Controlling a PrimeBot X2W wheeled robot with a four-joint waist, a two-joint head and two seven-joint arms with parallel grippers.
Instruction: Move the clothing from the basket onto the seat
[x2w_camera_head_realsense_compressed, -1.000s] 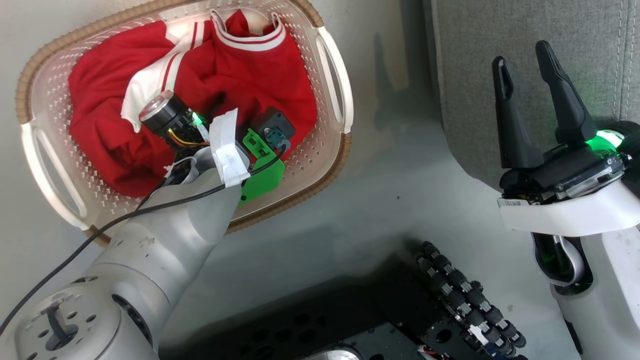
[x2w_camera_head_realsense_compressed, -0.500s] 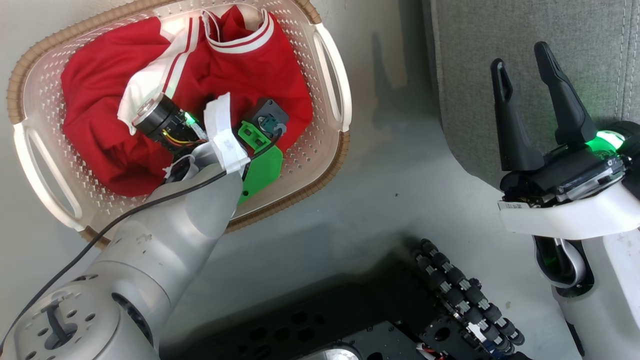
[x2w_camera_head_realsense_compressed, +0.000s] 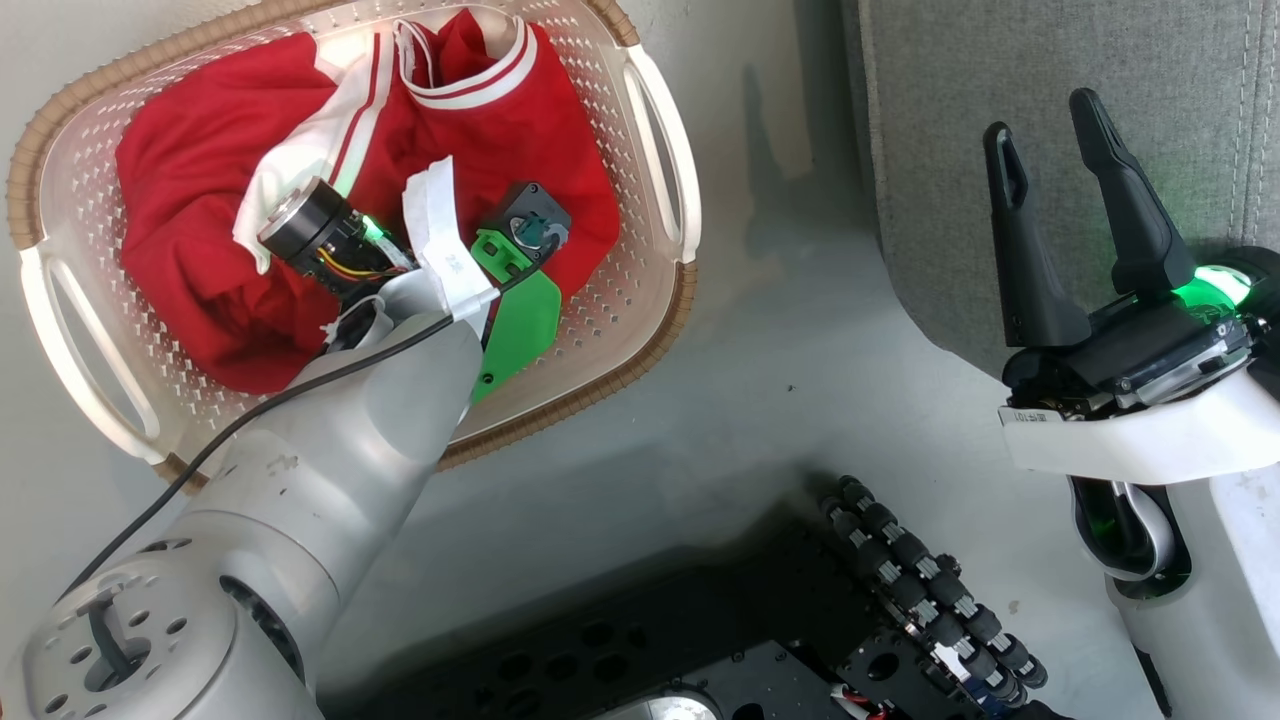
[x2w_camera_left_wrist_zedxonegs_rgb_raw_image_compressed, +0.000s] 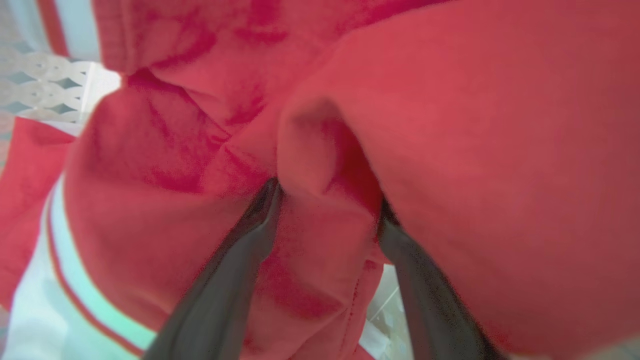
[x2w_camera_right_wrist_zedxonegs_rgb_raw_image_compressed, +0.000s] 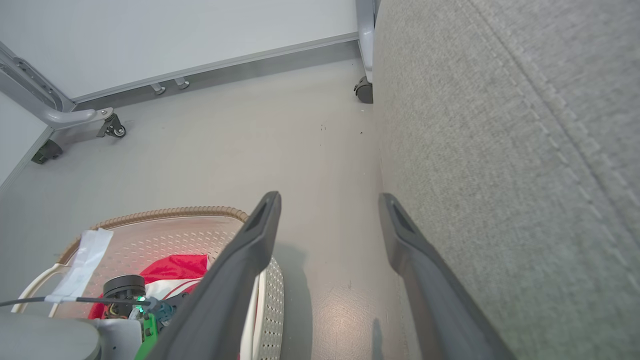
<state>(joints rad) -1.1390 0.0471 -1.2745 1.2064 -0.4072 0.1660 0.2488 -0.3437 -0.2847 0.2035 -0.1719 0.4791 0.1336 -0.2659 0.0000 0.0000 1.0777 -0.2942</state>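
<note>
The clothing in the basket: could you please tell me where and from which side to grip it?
Probably the raised red fold between the open fingers of the left gripper, coming from above: the clothing lies crumpled and the basket walls block its sides.

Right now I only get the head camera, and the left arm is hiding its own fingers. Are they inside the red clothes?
Observer: Yes. In the left wrist view the left gripper is pushed into the clothing, with a red fold bulging between its fingers.
Operator: Is it pinching?
Observer: No, the jaws stand wide apart around that fold.
Operator: What's past the basket?
Observer: The right wrist view shows grey floor beyond the basket, then a metal frame on small wheels.
</note>
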